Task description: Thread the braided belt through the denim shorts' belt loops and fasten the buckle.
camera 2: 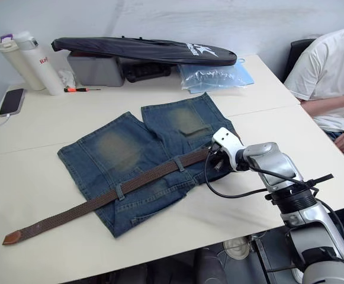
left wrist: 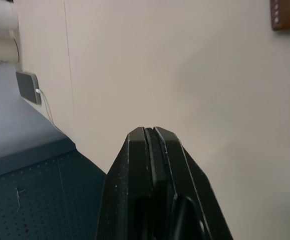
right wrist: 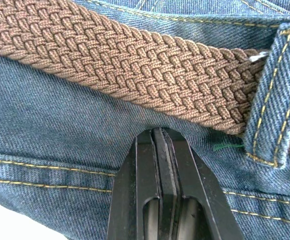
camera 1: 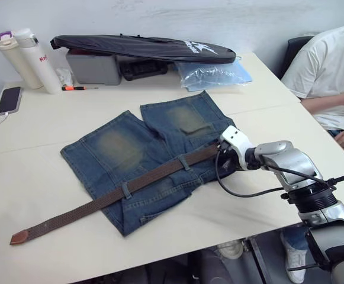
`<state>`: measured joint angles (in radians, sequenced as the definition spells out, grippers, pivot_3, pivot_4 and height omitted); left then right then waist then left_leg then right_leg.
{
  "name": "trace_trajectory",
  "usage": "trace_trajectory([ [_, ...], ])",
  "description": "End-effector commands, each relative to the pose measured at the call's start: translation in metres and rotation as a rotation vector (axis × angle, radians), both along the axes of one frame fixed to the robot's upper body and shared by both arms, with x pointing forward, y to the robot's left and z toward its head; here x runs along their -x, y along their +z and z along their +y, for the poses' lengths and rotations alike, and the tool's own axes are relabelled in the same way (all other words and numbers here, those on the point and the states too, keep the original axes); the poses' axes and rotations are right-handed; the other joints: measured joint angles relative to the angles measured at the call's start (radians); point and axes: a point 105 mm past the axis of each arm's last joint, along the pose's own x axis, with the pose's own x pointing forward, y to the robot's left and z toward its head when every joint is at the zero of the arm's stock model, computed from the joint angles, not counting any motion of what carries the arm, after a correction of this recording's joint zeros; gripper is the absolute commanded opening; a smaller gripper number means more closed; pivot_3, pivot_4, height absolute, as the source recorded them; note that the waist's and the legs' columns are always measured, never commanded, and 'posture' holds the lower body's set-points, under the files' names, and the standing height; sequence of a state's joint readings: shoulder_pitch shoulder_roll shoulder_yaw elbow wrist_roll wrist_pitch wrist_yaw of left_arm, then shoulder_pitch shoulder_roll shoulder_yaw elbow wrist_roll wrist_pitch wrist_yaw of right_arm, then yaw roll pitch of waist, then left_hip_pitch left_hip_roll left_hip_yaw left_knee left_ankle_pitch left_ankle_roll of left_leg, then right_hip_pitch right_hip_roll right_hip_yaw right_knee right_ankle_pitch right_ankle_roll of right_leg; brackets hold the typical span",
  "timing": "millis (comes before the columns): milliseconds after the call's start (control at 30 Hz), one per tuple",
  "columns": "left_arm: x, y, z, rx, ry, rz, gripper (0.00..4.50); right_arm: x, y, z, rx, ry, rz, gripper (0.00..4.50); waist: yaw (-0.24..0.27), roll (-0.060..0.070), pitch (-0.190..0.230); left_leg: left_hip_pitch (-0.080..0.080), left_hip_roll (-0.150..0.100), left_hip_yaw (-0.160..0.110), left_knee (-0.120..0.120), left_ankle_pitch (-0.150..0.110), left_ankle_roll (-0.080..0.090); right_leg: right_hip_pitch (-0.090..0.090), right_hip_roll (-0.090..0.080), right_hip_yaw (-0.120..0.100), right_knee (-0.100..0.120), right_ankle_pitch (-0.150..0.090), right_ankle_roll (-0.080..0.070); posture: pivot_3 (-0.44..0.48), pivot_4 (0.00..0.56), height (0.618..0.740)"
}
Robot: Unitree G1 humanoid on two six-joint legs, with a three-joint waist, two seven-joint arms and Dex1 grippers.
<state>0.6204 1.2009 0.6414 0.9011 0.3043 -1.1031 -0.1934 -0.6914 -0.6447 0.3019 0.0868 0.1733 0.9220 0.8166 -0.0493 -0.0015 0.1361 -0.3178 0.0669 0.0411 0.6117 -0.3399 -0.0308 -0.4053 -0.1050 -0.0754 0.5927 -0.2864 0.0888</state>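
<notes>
The denim shorts (camera 1: 145,163) lie flat mid-table (camera 1: 35,136), waistband toward the robot; the braided belt (camera 1: 115,192) runs along that waistband, its long axis slanting from about 8 o'clock to 2 o'clock in the head views. The leather tip (camera 1: 19,238) lies bare on the table well past the shorts' 8 o'clock edge; the other end disappears under the right arm, so the buckle can't be made out.

At least two belt loops (camera 1: 125,190) cross over the strap, the second (camera 1: 185,162) further toward 2 o'clock; the right wrist view adds one (right wrist: 272,95) with the weave passing under it. Judged from this, threading is well along but the far end and fastening are not yet done.

Right tool (right wrist: 159,137): fingers pressed together, gripping nothing, tip touching or just above the denim right beside the belt's near edge; in the head view it sits at the shorts' 3 o'clock side, at the belt's upper end. Left tool (left wrist: 152,135): also closed and empty, over bare table, with the leather tip (left wrist: 287,15) near but apart from it.

Key relation: the strap lies directly ahead of the right tool, crosswise to its fingers, with a loop just to one side; so the right arm is nearer the buckle end, the left nearer the tail. Any push or pull probably has to follow the 8–2 axis; a sideways drag would likely bunch the denim.
</notes>
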Motion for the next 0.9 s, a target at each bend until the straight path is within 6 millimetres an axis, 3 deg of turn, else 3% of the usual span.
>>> trace_trajectory([
  [33, -0.021, 0.009, -0.003, 0.102, 0.023, -0.103, 0.08, 0.001, 0.0, 0.003, 0.007, 0.008, 0.008, 0.0, 0.0, 0.0, 0.0, 0.0, 0.0, 0.001, 0.0, 0.0, 0.0, 0.0, -0.002, -0.004, 0.0, 0.0, 0.0, 0.0, 0.15, 0.74],
  [167, -0.076, 0.04, -0.042, 0.384, -0.083, -0.274, 0.08, 0.004, 0.005, 0.005, 0.003, 0.018, 0.006, 0.0, 0.007, -0.001, -0.001, 0.0, -0.001, 0.005, 0.001, 0.0, -0.001, -0.001, -0.009, -0.016, 0.001, 0.003, -0.002, 0.0, 0.15, 0.74],
  [200, -0.087, 0.043, -0.056, 0.462, -0.12, -0.263, 0.37, 0.007, 0.007, 0.007, 0.0, 0.035, 0.007, 0.0, 0.009, -0.001, -0.001, 0.0, 0.0, 0.006, 0.001, -0.001, -0.003, -0.002, -0.01, -0.021, 0.0, 0.004, -0.003, 0.0, 0.15, 0.74],
  [300, -0.11, 0.049, -0.098, 0.634, -0.22, -0.19, 1.47, 0.013, 0.013, 0.012, -0.01, 0.077, 0.002, 0.0, 0.01, 0.001, 0.0, -0.002, 0.001, 0.009, 0.001, -0.002, -0.006, -0.002, -0.012, -0.03, -0.001, 0.006, -0.003, 0.0, 0.15, 0.74],
  [500, -0.139, 0.062, -0.174, 0.87, -0.382, -0.016, 4.36, 0.026, 0.031, 0.017, -0.046, 0.108, -0.016, 0.0, 0.006, 0.009, 0.003, -0.002, 0.001, 0.021, 0.001, -0.003, -0.008, -0.003, -0.011, -0.032, -0.003, 0.009, 0.001, 0.0, 0.15, 0.74],
  [667, -0.143, 0.055, -0.222, 1.084, -0.408, 0.223, 4.44, 0.037, 0.052, 0.011, -0.072, 0.112, -0.032, 0.0, 0.015, 0.01, 0.005, -0.002, 0.0, 0.024, 0.002, -0.004, -0.009, -0.004, -0.012, -0.032, -0.007, 0.012, 0.005, 0.0, 0.15, 0.74],
  [767, -0.128, 0.043, -0.249, 1.149, -0.447, 0.449, 4.44, 0.042, 0.064, 0.007, -0.082, 0.114, -0.045, 0.0, 0.019, 0.01, 0.005, -0.002, 0.0, 0.024, 0.003, -0.004, -0.01, -0.003, -0.011, -0.031, -0.008, 0.012, 0.005, 0.0, 0.15, 0.74],
  [900, -0.123, 0.026, -0.258, 1.054, -0.462, 0.586, 4.44, 0.045, 0.067, 0.004, -0.083, 0.094, -0.047, 0.0, 0.022, 0.01, 0.005, -0.002, 0.0, 0.024, 0.003, -0.004, -0.01, -0.003, -0.011, -0.031, -0.009, 0.012, 0.005, 0.0, 0.15, 0.74],
])
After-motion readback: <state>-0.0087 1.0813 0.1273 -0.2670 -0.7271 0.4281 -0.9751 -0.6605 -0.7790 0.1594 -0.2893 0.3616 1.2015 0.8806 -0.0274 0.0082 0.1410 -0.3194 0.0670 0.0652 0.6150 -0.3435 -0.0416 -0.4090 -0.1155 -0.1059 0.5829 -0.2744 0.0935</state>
